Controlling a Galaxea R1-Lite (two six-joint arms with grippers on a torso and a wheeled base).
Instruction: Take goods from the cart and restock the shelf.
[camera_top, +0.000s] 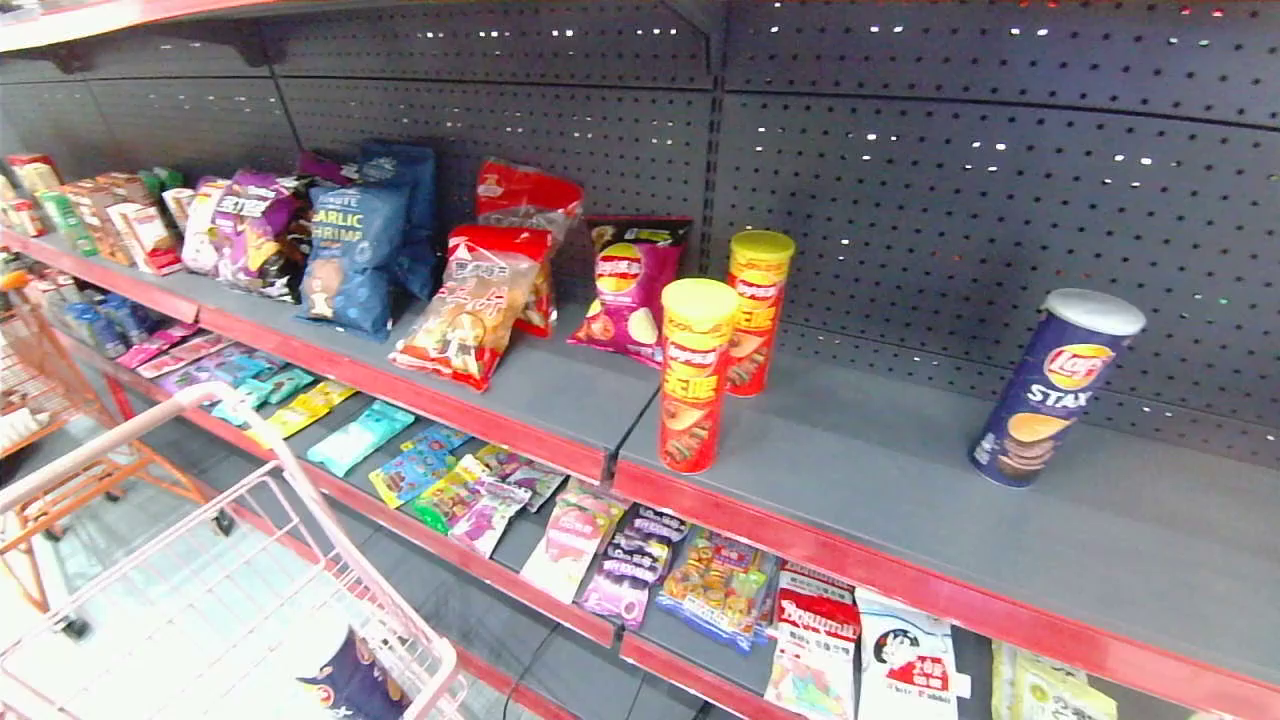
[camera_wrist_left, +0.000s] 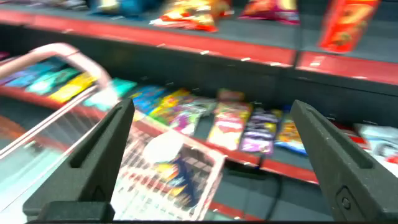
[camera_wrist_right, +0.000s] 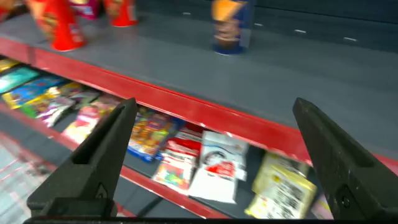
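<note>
A pink wire cart (camera_top: 200, 560) stands at the lower left, with a dark blue chip can (camera_top: 350, 680) lying in it. My left gripper (camera_wrist_left: 212, 106) hangs open above the cart, and the blue can (camera_wrist_left: 171, 168) lies below, between its fingers. My right gripper (camera_wrist_right: 216, 102) is open and empty in front of the grey shelf board (camera_wrist_right: 298, 74). Another blue can (camera_top: 1055, 385) stands upright on the right of the shelf (camera_top: 900, 470). Two red cans with yellow lids (camera_top: 695, 375) stand near the middle.
Snack bags (camera_top: 470, 300) line the left part of the shelf. The lower shelf (camera_top: 520, 520) holds flat candy and snack packets. An orange cart (camera_top: 40, 400) stands at the far left. Bare board lies between the red cans and the blue can.
</note>
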